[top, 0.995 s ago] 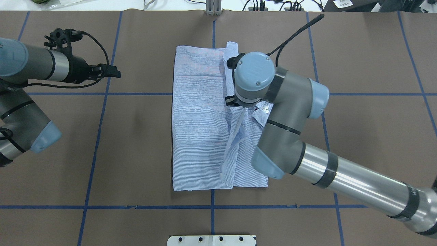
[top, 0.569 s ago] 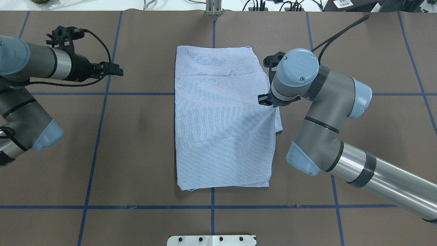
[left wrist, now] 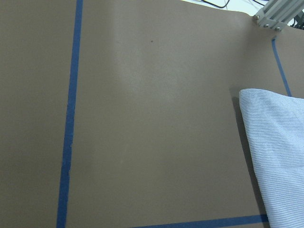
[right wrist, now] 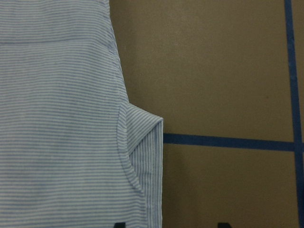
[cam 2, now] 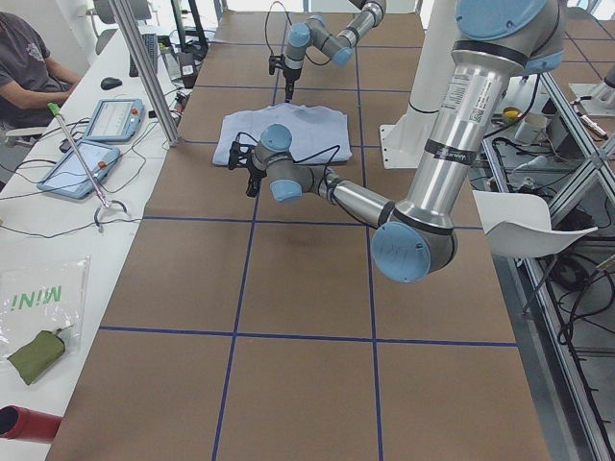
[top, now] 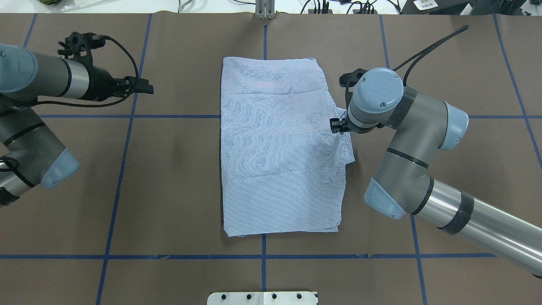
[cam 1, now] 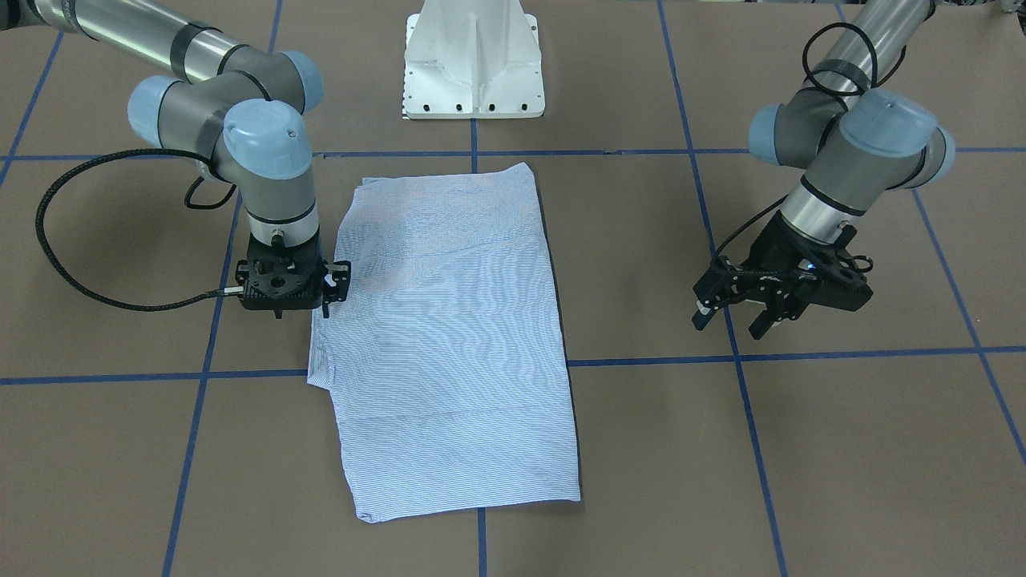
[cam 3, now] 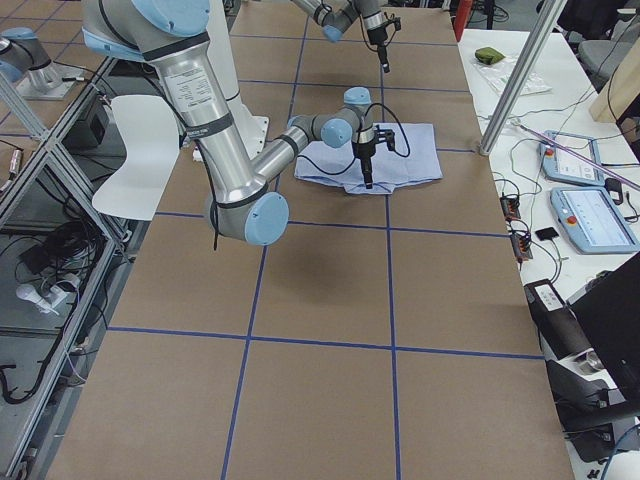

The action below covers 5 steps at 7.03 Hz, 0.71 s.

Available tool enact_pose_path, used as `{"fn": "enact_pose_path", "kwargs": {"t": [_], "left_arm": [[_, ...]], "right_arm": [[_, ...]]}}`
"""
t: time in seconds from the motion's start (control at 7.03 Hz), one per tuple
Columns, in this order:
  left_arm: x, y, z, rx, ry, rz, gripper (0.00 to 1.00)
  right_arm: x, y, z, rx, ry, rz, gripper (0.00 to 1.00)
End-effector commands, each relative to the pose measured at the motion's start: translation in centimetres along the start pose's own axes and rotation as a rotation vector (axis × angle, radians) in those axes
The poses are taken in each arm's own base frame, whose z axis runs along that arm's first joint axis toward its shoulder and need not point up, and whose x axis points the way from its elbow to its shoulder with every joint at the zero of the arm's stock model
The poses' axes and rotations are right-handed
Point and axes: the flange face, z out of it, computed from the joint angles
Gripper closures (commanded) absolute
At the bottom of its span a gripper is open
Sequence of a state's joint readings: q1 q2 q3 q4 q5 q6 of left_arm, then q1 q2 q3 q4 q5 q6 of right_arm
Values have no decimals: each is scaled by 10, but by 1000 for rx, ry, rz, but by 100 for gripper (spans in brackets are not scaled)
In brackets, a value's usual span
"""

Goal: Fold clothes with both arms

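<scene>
Our striped blue shirt lies mid-counter, folded into a rough rectangle of soft, finely lined cloth, with a small flap poking out beside the right tool. That tool points straight down, tips spread, mostly hidden under its wrist from above. The left tool hovers spread, well apart, over the brown, blue-taped counter.

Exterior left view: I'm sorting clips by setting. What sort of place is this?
Probably a robotics lab: a left arm and right arm at a table taped with a blue grid, a person at a side bench with tablets.
</scene>
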State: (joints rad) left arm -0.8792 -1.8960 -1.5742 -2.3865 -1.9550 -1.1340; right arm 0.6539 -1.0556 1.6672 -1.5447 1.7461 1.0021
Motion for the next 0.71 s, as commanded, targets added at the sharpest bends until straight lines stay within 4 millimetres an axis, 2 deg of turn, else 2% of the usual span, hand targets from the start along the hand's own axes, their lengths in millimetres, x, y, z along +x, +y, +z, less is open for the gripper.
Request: {"fn": "enact_pose_path", "kwargs": {"t": [0.0, 0.14, 0.43, 0.57], "left_arm": [[8, 0, -7, -3, 18, -14, 0], [23, 7, -15, -32, 55, -91, 0], [84, 70, -20, -171, 142, -216, 0], [108, 101, -18, -225, 162, -284, 0]], "right_arm": [[-8, -3, -26, -3, -65, -1, 0], [-4, -2, -53, -38, -142, 9, 0], [4, -4, -81, -52, -193, 53, 0], [11, 6, -89, -63, -214, 66, 0]]}}
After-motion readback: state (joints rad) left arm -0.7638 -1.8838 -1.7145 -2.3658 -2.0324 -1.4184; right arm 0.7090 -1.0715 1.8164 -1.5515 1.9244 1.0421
